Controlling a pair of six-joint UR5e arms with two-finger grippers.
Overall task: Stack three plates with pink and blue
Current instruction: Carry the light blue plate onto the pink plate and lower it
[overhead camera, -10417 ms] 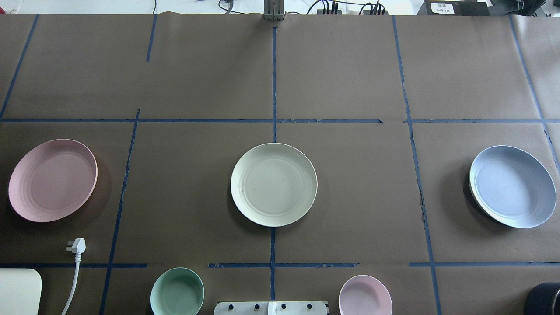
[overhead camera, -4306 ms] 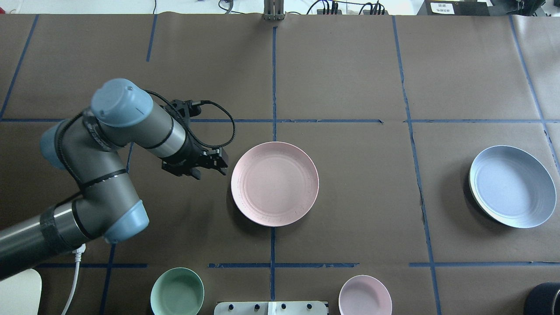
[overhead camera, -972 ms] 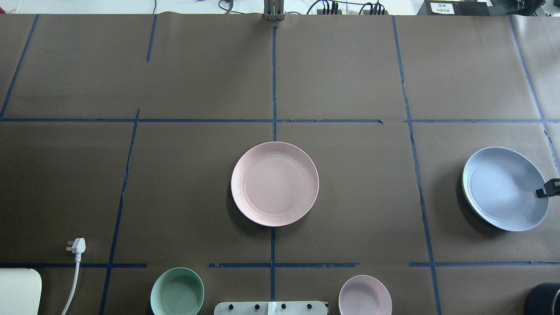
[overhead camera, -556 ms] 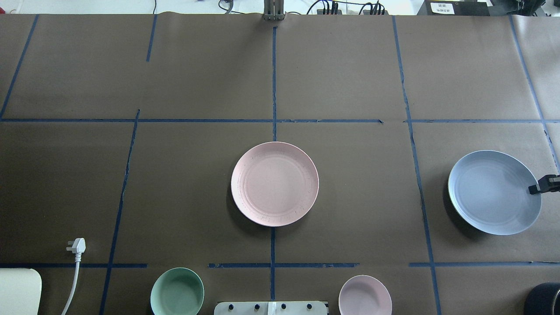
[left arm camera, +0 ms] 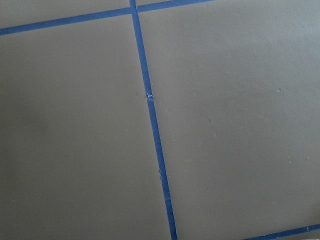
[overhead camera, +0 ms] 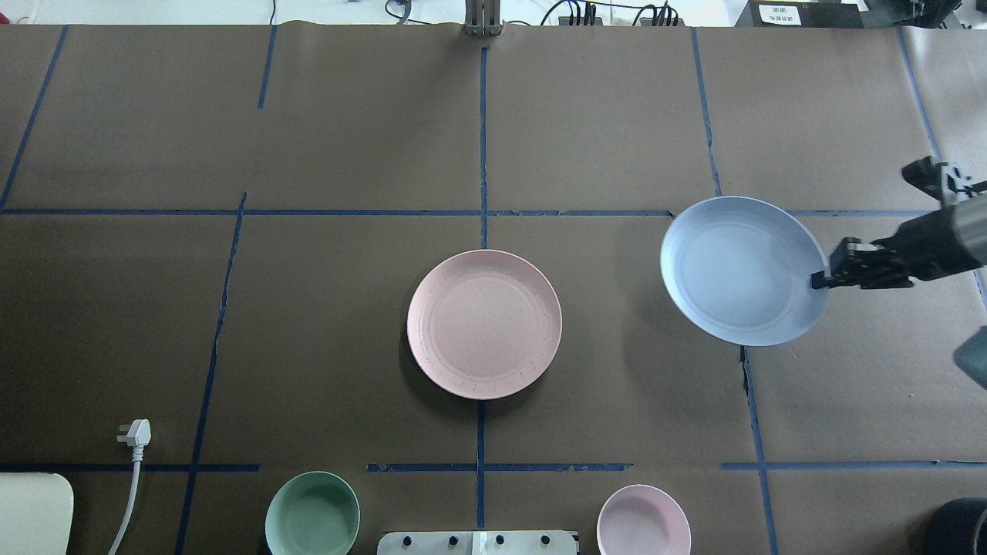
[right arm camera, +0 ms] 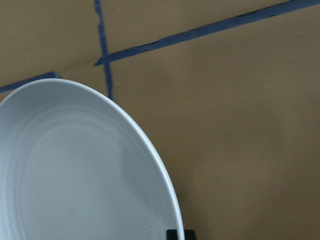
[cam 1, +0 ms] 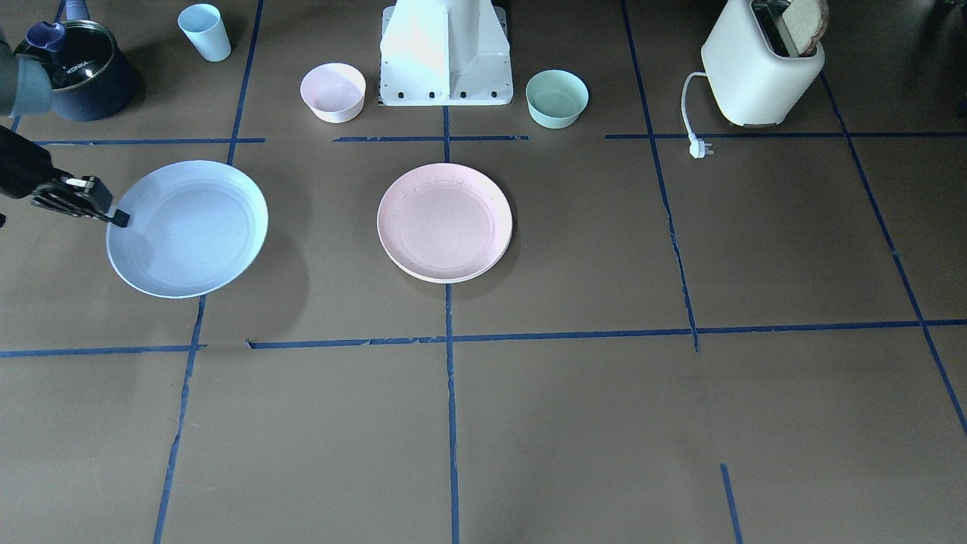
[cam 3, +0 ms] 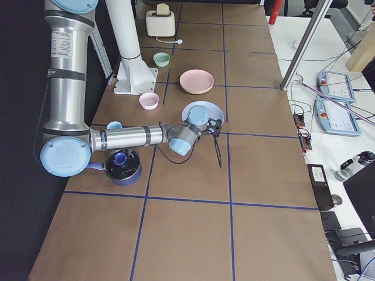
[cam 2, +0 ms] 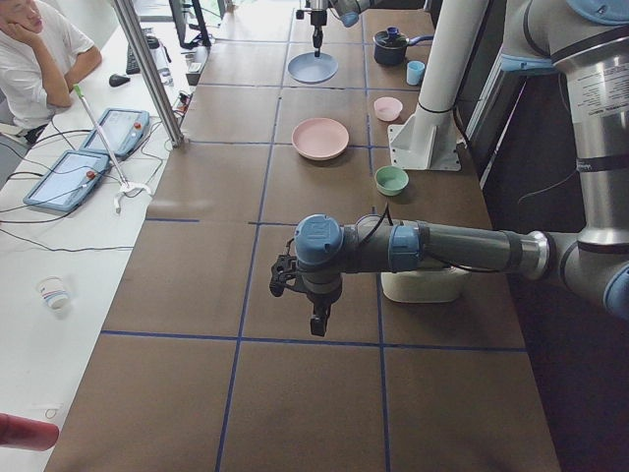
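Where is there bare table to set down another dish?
Bare: the far squares beyond the pink plate, and the square on its left, past the plug. Crowded: the near row, mint-green bowl, pink bowl, toaster, pot. The right gripper holds the blue plate over the right side.

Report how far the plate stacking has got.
Done: pink plate lies on the cream plate at centre. In hand: right gripper holds the blue plate by its rim, lifted off the table. Left: set it on the pink plate.
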